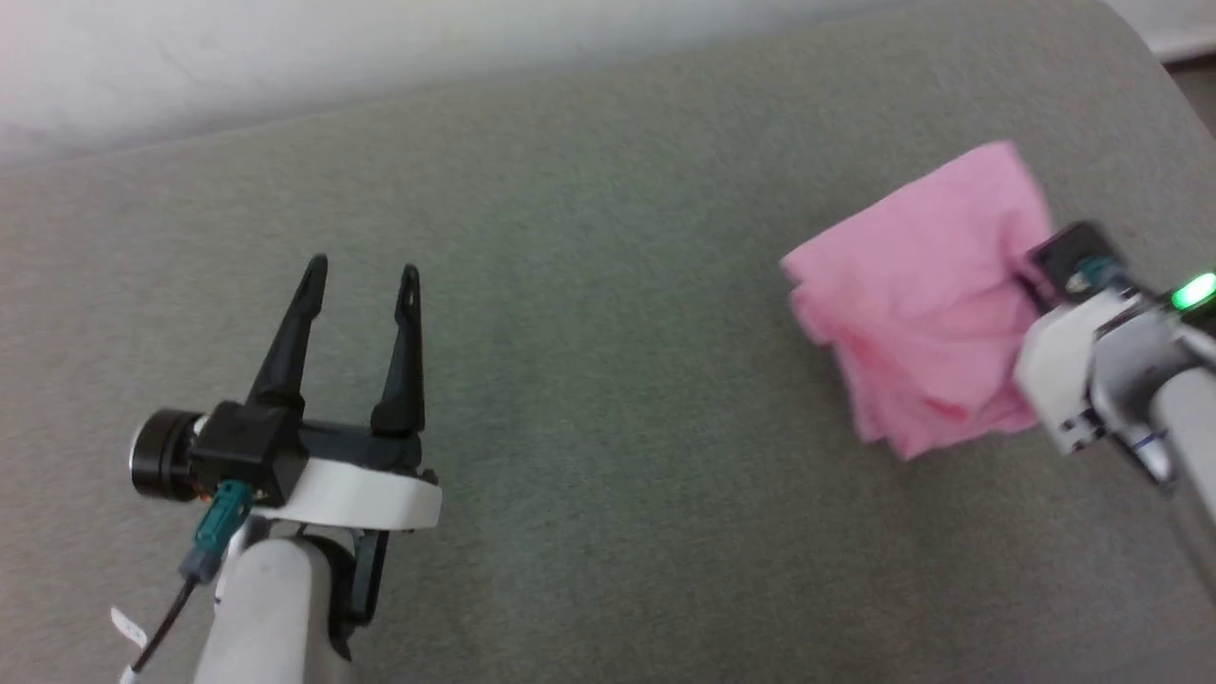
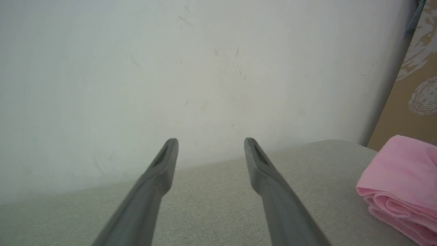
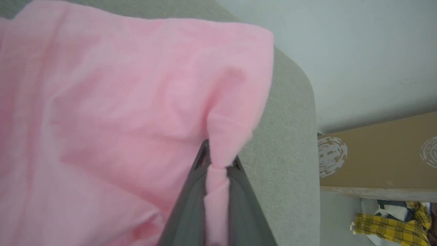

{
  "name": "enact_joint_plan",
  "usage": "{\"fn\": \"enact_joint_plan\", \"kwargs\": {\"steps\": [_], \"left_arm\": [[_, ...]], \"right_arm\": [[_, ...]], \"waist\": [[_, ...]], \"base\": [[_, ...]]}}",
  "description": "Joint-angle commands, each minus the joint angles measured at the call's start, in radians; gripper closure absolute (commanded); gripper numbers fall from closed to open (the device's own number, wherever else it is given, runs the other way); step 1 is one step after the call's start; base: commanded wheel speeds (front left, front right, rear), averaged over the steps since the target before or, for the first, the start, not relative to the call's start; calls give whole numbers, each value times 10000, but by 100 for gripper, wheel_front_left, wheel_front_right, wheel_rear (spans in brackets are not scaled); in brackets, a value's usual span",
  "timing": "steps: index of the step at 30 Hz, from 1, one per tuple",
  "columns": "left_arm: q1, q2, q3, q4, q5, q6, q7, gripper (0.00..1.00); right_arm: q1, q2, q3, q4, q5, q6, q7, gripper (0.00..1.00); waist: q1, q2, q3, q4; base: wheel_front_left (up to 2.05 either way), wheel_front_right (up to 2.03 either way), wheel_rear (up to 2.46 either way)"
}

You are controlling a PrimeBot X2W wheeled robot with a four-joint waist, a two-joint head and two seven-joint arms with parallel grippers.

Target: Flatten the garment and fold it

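Garment (image 1: pixel 926 294), a folded bundle, lies at the right end of the grey cushion (image 1: pixel 589 399). One edge is clenched in the right gripper (image 3: pixel 218 160); the left gripper (image 1: pixel 364 266) stands released, well apart to its left.

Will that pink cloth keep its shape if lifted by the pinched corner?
Probably not: the thin light pink woven garment bunches in the right end effector, so it seems floppy. Its loose stacked layers would likely sag open. Being thin, it is probably light.
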State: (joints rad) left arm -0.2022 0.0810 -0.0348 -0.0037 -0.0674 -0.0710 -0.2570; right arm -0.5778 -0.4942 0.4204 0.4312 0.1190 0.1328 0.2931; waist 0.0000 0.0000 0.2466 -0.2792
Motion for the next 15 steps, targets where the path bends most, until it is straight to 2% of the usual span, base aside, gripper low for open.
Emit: {"fn": "enact_joint_plan", "kwargs": {"steps": [1, 7, 15], "left_arm": [[-233, 147, -46, -26, 95, -98, -47, 0], [-775, 430, -313, -187, 363, -173, -2, 0], [-1106, 687, -452, -500, 496, -175, 274, 0]], "right_arm": [[-302, -80, -223, 291, -149, -21, -185, 100], [-1147, -481, -1776, 1964, -929, -21, -1154, 100], [-1971, -793, -3691, 3400, -2069, -21, -1750, 100]], "waist": [[0, 0, 1266, -1044], [0, 0, 2171, -1039], [0, 0, 2822, -459]], "base": [[0, 0, 0], [0, 0, 0], [0, 0, 0]]}}
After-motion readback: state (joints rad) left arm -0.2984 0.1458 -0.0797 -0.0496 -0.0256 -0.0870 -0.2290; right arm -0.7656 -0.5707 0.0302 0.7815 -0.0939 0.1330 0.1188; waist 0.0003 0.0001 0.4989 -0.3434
